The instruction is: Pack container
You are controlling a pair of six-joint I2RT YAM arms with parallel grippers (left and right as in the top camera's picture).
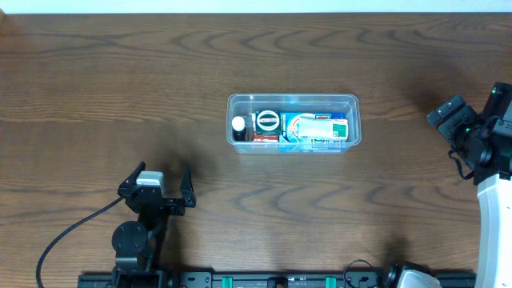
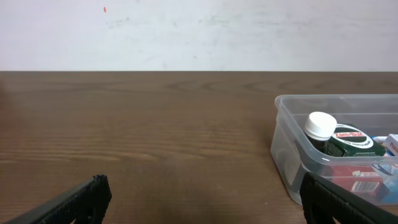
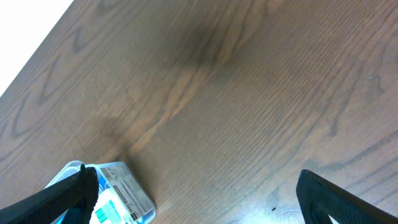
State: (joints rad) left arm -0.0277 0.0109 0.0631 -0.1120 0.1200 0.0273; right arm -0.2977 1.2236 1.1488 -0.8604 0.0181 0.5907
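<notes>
- Left tool point(image 1: 163, 178) is held well above the near left of the tabletop point(image 1: 96, 88), pointing towards the far edge, its jaws spread wide apart and holding nothing
- Right tool point(image 1: 472, 108) is at the right edge, tilted down at the wood, jaws likewise wide apart and empty, well apart from the container
- Container point(image 1: 293, 97) stands upright mid-tabletop, open top up, long axis running left to right; inside lie a white-capped bottle point(image 1: 238, 125), a dark green box and other small boxes point(image 1: 320, 128)
- The tabletop is dark wood grain; beyond its far edge is a plain white wall point(image 2: 199, 31)
</notes>
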